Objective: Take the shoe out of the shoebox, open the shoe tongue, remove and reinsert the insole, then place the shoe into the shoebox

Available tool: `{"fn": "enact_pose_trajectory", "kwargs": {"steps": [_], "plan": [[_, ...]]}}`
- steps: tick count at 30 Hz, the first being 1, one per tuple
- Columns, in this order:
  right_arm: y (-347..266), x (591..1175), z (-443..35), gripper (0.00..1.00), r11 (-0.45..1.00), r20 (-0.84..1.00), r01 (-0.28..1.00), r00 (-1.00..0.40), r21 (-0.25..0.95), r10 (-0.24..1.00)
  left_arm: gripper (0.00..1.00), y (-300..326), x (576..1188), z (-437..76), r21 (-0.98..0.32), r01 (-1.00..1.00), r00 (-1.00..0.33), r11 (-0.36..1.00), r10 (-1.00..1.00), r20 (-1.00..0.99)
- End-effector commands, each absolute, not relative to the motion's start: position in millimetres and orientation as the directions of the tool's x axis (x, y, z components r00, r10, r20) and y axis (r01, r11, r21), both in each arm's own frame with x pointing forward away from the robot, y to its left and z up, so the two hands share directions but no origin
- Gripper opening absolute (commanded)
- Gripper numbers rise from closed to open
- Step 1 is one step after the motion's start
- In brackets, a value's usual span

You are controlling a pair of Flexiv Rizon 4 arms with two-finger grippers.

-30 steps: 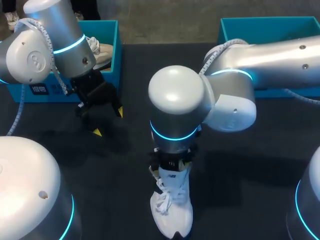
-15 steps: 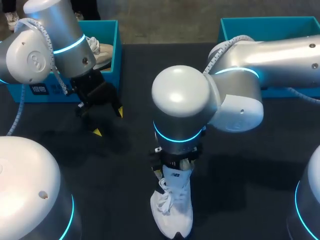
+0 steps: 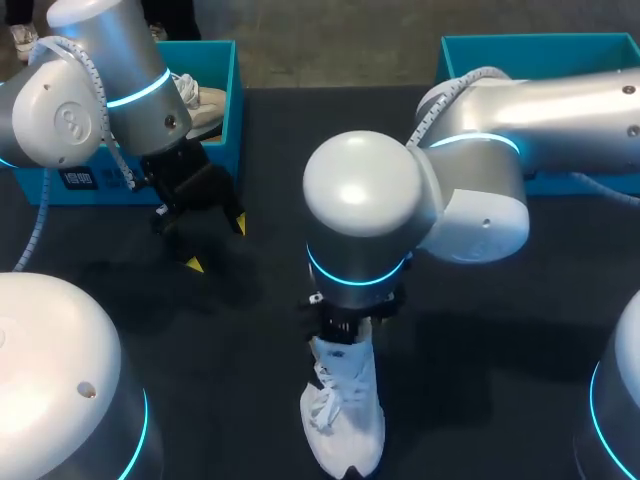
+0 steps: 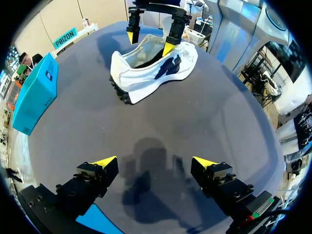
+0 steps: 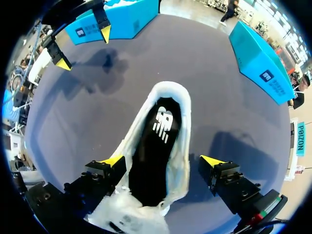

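A white shoe (image 3: 345, 425) lies on the dark table near its front edge, toe toward me. Its tongue (image 5: 127, 218) is pulled back and the black insole (image 5: 155, 146) lies inside. My right gripper (image 5: 162, 161) hangs open straight above the shoe's opening, one finger on each side of the shoe without clamping it. In the head view the right wrist (image 3: 350, 290) hides the heel. My left gripper (image 3: 216, 245) is open and empty, hovering over bare table at the left; its wrist view has the shoe (image 4: 151, 70) well ahead of it.
A teal shoebox (image 3: 222, 130) stands at the back left with a pale shoe (image 3: 205, 100) inside it. A second teal shoebox (image 3: 540, 50) stands at the back right, behind my right arm. Bare table lies between the two grippers.
My right wrist has shifted slightly right and nearer over the shoe's opening. The left arm has not moved.
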State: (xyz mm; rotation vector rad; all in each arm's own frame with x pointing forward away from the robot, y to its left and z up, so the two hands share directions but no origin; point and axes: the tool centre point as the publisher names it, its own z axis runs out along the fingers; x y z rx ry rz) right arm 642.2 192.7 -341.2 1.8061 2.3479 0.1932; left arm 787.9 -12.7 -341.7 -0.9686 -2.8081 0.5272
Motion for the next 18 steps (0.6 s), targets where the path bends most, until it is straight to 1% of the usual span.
{"fn": "enact_pose_trajectory", "kwargs": {"steps": [1,11,18], "plan": [[197.2,637.0,-342.5,1.0,0.252,-0.052,0.948,-0.247,0.194,0.968,1.0,-12.7,787.6,-341.6,-0.361,0.574,-0.787,0.735,0.617,0.005],[196.7,617.2,-343.3,1.0,0.213,-0.051,0.96,-0.207,0.18,0.977,1.0,-12.7,787.6,-341.6,-0.361,0.574,-0.787,0.735,0.617,0.005],[203.0,602.7,-330.6,1.0,0.193,-0.064,0.963,-0.184,0.187,0.981,1.0,-12.7,787.6,-341.6,-0.361,0.574,-0.787,0.735,0.617,0.005]]}}
